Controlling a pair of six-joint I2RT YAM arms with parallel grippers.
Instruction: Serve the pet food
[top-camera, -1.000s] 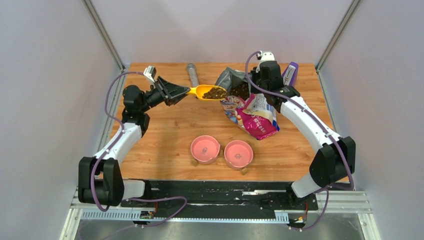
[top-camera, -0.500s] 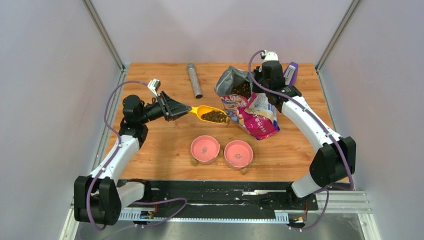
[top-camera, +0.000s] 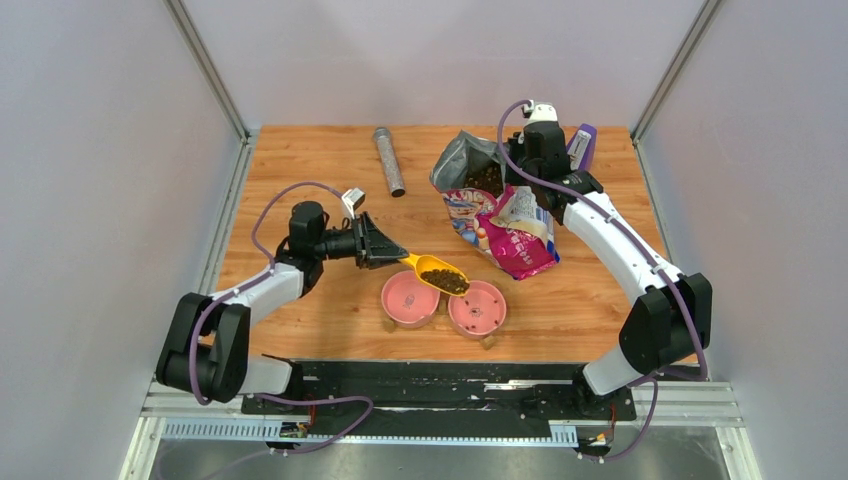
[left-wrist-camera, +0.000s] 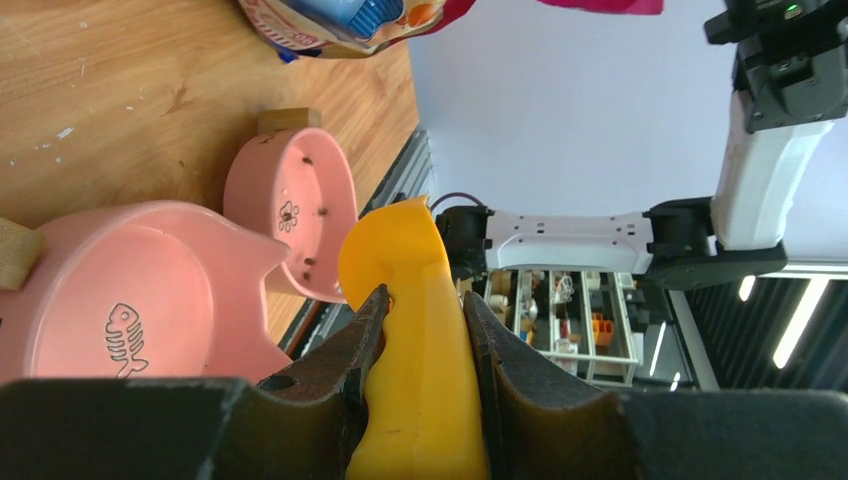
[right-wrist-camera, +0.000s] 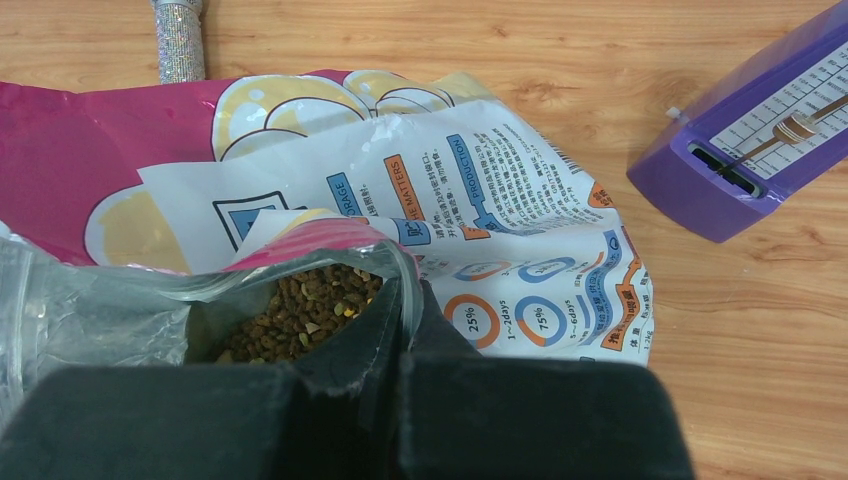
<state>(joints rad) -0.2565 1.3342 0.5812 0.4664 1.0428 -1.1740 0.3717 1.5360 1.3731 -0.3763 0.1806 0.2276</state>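
Pour step: pet food (top-camera: 447, 281) heaped in scoop (top-camera: 426, 266) above pink bowls (top-camera: 400, 301). Left gripper (top-camera: 388, 250) clamped on scoop handle, right gripper (right-wrist-camera: 402, 312) pinching bag (top-camera: 515, 240) rim. Next: centre over one bowl, tilt slowly.

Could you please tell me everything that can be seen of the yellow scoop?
The yellow scoop looks like smooth, glossy plastic: a narrow handle widening into a rounded cup. The left tool is closed on the handle from both sides. The cup faces up and holds a heap of dark brown pet food. It hangs in the air above the place where the two pink bowls stand side by side, apparently touching neither. Only that tool and the pet food touch it.
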